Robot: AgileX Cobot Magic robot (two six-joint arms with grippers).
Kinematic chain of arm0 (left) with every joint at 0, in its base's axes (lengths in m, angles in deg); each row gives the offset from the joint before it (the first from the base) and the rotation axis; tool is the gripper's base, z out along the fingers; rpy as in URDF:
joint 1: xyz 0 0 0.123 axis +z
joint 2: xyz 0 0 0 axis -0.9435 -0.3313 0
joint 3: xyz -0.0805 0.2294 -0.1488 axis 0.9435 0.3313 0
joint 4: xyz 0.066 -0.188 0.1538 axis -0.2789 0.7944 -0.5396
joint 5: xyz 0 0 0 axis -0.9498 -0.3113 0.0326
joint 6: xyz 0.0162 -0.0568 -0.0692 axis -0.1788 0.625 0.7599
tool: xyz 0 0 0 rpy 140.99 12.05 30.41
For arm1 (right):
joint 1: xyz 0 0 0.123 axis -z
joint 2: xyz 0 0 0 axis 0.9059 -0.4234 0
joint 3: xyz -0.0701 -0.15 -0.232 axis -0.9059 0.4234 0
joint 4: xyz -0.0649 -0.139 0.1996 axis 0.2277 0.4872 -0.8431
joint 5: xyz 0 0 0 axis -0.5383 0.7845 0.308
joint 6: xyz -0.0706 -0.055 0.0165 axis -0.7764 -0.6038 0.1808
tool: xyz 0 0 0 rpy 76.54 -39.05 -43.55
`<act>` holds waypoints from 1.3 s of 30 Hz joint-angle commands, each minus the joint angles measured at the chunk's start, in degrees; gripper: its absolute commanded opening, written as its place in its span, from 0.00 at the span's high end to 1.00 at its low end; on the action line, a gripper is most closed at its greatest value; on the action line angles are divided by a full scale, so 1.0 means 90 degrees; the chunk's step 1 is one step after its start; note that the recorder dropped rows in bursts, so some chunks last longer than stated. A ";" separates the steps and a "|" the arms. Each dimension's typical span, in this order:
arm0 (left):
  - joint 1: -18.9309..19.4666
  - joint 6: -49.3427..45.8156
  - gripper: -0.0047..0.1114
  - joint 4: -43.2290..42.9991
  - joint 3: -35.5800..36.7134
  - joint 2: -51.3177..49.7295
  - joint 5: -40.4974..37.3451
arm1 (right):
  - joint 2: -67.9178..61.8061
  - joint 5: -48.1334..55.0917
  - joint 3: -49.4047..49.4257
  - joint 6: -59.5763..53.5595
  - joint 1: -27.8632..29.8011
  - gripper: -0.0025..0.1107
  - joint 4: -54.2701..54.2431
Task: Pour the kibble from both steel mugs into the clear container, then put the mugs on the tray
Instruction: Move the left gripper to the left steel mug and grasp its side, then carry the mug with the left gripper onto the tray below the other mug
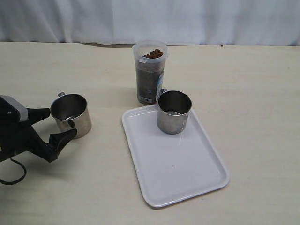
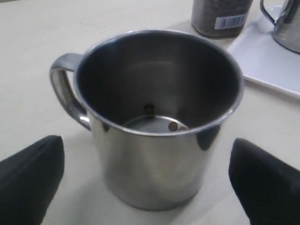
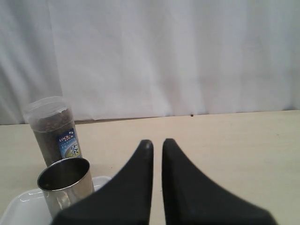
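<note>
Ext: left gripper (image 1: 61, 123) fingers wide either side of left mug (image 1: 70, 115) on table (image 1: 243, 93), contact unclear; arm cut off. Other mug (image 1: 174, 112) on tray (image 1: 187, 173), container (image 1: 150, 75) of kibble (image 1: 153, 54) just behind.
L wrist: two stray pellets (image 2: 172, 125) in left mug; container top cut off.
R wrist: right gripper (image 3: 157, 143) fingers almost together, empty; tray mostly hidden.

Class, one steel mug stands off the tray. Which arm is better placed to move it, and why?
Left: the left gripper, open, flanks that mug; the right gripper is shut, pointing elsewhere.
</note>
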 commanded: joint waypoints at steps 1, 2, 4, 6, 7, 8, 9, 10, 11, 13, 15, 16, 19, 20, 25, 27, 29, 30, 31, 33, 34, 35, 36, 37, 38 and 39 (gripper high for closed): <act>-0.0001 0.0146 0.37 -0.0360 -0.0380 -0.0313 0.0142 | 0.0026 0.0004 0.0032 -0.0016 -0.0020 0.93 -0.0018; -0.0001 0.0172 0.37 -0.0394 -0.0466 -0.0355 0.0142 | 0.0026 0.0004 0.0032 -0.0016 -0.0020 0.93 -0.0018; -0.0001 0.0208 0.37 -0.0524 -0.0605 -0.0400 0.0142 | 0.0026 0.0004 0.0032 -0.0016 -0.0020 0.93 -0.0018; -0.0001 0.0344 0.37 -0.0725 -0.0777 -0.0428 0.0142 | 0.0026 0.0004 0.0032 -0.0016 -0.0020 0.93 -0.0018; -0.0001 0.0433 0.37 -0.0791 -0.0849 -0.0431 0.0142 | 0.0026 0.0004 0.0032 -0.0016 -0.0020 0.93 -0.0018; -0.0001 0.0556 0.37 -0.0906 -0.0922 -0.0431 0.0142 | 0.0026 0.0004 0.0032 -0.0016 -0.0020 0.93 -0.0018; -0.0001 0.0652 0.37 -0.0994 -0.1029 -0.0431 0.0142 | 0.0026 0.0004 0.0032 -0.0016 -0.0020 0.93 -0.0018; -0.0001 0.0707 0.37 -0.1090 -0.1090 -0.0431 0.0142 | 0.0026 0.0004 0.0032 -0.0016 -0.0020 0.93 -0.0018; -0.0001 0.0732 0.37 -0.1154 -0.1172 -0.0431 0.0142 | 0.0026 0.0004 0.0032 -0.0016 -0.0020 0.93 -0.0018; -0.0010 0.0899 0.37 -0.1308 -0.1333 -0.0441 0.0142 | 0.0026 0.0004 0.0032 -0.0016 -0.0020 0.93 -0.0018; -0.0122 0.1016 0.37 -0.1369 -0.1465 -0.0473 0.0142 | 0.0026 0.0004 0.0032 -0.0016 -0.0020 0.93 -0.0018; -0.0203 0.1016 0.37 -0.1384 -0.1504 -0.0498 0.0142 | 0.0026 0.0004 0.0032 -0.0016 -0.0020 0.93 -0.0018; -0.0438 0.1004 0.37 -0.1402 -0.1654 -0.0644 0.0140 | 0.0026 0.0004 0.0032 -0.0016 -0.0020 0.93 -0.0018; -0.0486 0.1004 0.37 -0.1402 -0.1718 -0.0680 0.0089 | 0.0026 0.0004 0.0032 -0.0016 -0.0020 0.93 -0.0018; -0.0520 0.1004 0.39 -0.1202 -0.1830 -0.0732 0.0070 | 0.0026 0.0004 0.0032 -0.0016 -0.0020 0.93 -0.0018; -0.0520 0.1004 0.51 -0.1213 -0.1830 -0.0732 0.0140 | 0.0026 0.0004 0.0032 -0.0016 -0.0020 0.93 -0.0018; -0.0520 0.1004 0.70 -0.1228 -0.1830 -0.0732 0.0142 | 0.0026 0.0004 0.0032 -0.0016 -0.0020 0.93 -0.0018; -0.0520 0.1004 0.81 -0.1272 -0.1830 -0.0732 0.0142 | 0.0026 0.0004 0.0032 -0.0016 -0.0020 0.93 -0.0018; -0.0520 0.1004 0.91 -0.1339 -0.1830 -0.0732 0.0142 | 0.0026 0.0004 0.0032 -0.0016 -0.0020 0.93 -0.0018; -0.0520 0.1004 0.96 -0.1512 -0.1830 -0.0617 0.0142 | 0.0026 0.0004 0.0032 -0.0016 -0.0020 0.93 -0.0018; -0.0520 0.1066 0.96 -0.1625 -0.1830 -0.0516 0.0142 | 0.0026 0.0004 0.0032 -0.0016 -0.0020 0.93 -0.0018; -0.0520 0.1186 0.96 -0.1755 -0.1830 -0.0412 0.0142 | 0.0026 0.0004 0.0032 -0.0016 -0.0020 0.93 -0.0018; -0.0520 0.1598 0.96 -0.2132 -0.1830 -0.0098 0.0142 | 0.0026 0.0004 0.0032 -0.0016 -0.0020 0.93 -0.0018; -0.0520 0.1749 0.96 -0.2301 -0.1830 0.0030 0.0142 | 0.0026 0.0004 0.0032 -0.0016 -0.0020 0.93 -0.0018; -0.0520 0.2067 0.96 -0.2727 -0.1830 0.0320 0.0142 | 0.0026 0.0004 0.0032 -0.0016 -0.0020 0.93 -0.0018; -0.0520 0.2146 0.96 -0.2947 -0.1830 0.0430 0.0142 | 0.0026 0.0004 0.0032 -0.0016 -0.0020 0.93 -0.0018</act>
